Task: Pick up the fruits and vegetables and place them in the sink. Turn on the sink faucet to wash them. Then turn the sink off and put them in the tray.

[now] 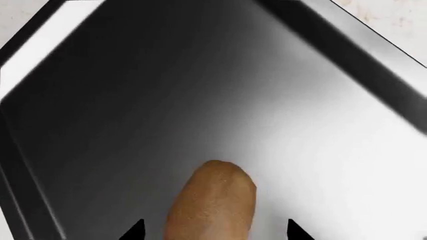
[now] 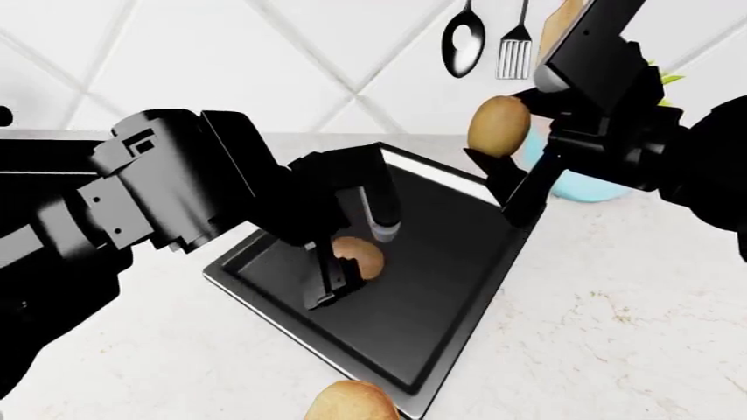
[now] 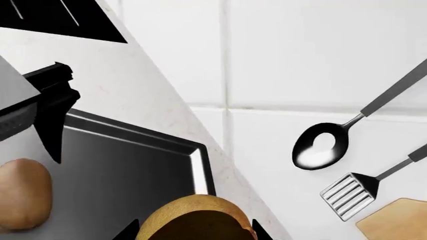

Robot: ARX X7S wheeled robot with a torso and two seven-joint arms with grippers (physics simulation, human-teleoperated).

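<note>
Two hands over tray [image 2: 467, 289], left hand [image 2: 350, 254] spread around potato [image 2: 357, 256], right hand [image 2: 499, 144] clamping kiwi [image 2: 499, 124]

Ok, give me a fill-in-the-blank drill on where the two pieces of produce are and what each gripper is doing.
1. The potato lies in the ____, between the left gripper's fingers.
2. The kiwi is held by the ____ gripper, in the air.
3. On the tiled wall hang a spoon and a ____.
4. The left gripper's jaws stand ____ at either side of the potato.

Missing words: tray; right; spatula; open
</note>
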